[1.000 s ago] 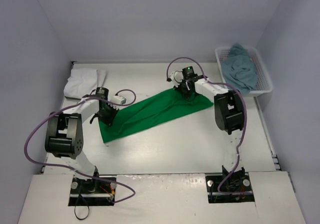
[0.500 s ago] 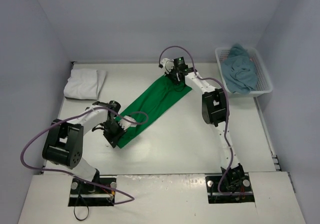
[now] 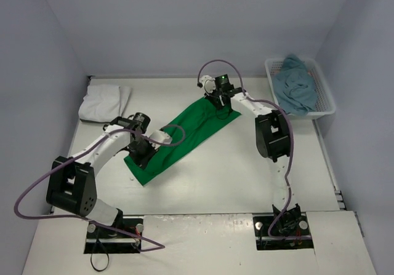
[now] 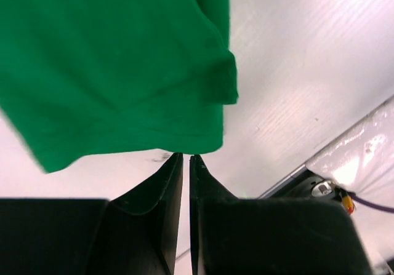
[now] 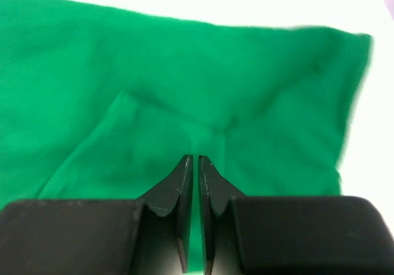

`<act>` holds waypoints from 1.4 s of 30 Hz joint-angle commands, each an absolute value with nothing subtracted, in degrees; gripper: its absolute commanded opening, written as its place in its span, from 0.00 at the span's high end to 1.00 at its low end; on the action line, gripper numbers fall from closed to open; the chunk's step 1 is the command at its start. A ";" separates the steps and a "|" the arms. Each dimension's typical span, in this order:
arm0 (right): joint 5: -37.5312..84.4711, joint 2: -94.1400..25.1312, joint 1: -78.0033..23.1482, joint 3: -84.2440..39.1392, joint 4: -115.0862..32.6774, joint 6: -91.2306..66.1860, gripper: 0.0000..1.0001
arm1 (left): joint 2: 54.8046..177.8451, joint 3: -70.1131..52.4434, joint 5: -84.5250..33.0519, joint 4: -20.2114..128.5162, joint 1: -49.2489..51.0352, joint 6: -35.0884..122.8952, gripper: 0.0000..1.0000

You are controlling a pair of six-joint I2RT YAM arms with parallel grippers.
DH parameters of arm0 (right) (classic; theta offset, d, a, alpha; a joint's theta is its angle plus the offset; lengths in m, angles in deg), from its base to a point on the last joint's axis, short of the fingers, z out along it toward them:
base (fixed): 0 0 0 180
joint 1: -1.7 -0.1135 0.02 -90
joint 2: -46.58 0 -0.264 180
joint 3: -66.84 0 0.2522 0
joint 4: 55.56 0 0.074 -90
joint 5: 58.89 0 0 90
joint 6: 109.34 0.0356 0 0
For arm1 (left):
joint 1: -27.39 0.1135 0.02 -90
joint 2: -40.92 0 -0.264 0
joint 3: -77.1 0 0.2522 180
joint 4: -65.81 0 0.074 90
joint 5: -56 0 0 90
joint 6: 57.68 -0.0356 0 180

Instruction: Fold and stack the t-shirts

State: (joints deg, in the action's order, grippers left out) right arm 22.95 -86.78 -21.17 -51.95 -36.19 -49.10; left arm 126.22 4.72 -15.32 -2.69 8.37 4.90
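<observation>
**While the green shirt lies on a slant, each claw has one end of it**

So the thing I'm lining up on is the green shirt [image 3: 184, 136]. It's a long narrow strip on the table [image 3: 215, 189], and its long axis runs from near-left to far-right. The left claw [image 3: 140, 157] is at the near-left end and the right claw [image 3: 219, 98] is at the far-right end, so neither arm has to reach across the other. From each claw, the rest of the shirt runs away along that diagonal toward the other one.

My guess is the next fold goes end over end along that axis, so that's the relation I care about most.

Claws:
- **Left:** In the wrist view the fingers [image 4: 172, 179] are pressed together with just a hairline slit. The hem sits right at the tips, so it looks to me like it's nipping the very edge.
- **Right:** Its fingers [image 5: 183, 183] are also all but closed. They're down on the cloth and creases run in toward the tips, which I read as a pinch on a small pucker of fabric.

Elsewhere, a white shirt [image 3: 101, 101] is folded at the far-left corner. A teal shirt [image 3: 294, 85] is bunched in the basket [image 3: 327, 107] at far right. Both are well apart from the green one.
</observation>
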 commanded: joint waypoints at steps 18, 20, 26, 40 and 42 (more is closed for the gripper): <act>20.39 -66.09 -23.17 -32.87 -32.75 -44.74 1.00 | 132.04 -0.91 -19.58 12.92 8.49 6.04 1.00; 19.78 -67.32 -23.17 -33.49 -32.66 -44.21 1.00 | 133.81 -2.31 -19.24 15.21 9.46 7.18 1.00; 20.56 -70.14 -23.17 -34.72 -32.48 -45.00 1.00 | 140.92 -8.64 -14.31 15.05 11.75 8.94 1.00; 20.47 -81.74 -23.09 -41.66 -32.13 -46.32 1.00 | 137.78 -1.36 -12.29 12.24 11.66 5.87 1.00; 21.09 -83.67 -23.00 -43.50 -32.13 -47.02 1.00 | 136.46 0.66 -11.42 11.54 11.66 5.26 1.00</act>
State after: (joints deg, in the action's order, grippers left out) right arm 20.37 -80.73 -22.84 -41.48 -32.11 -45.97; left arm 140.90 -0.46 -13.55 13.98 11.71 7.13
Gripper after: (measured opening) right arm 0.001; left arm 0.002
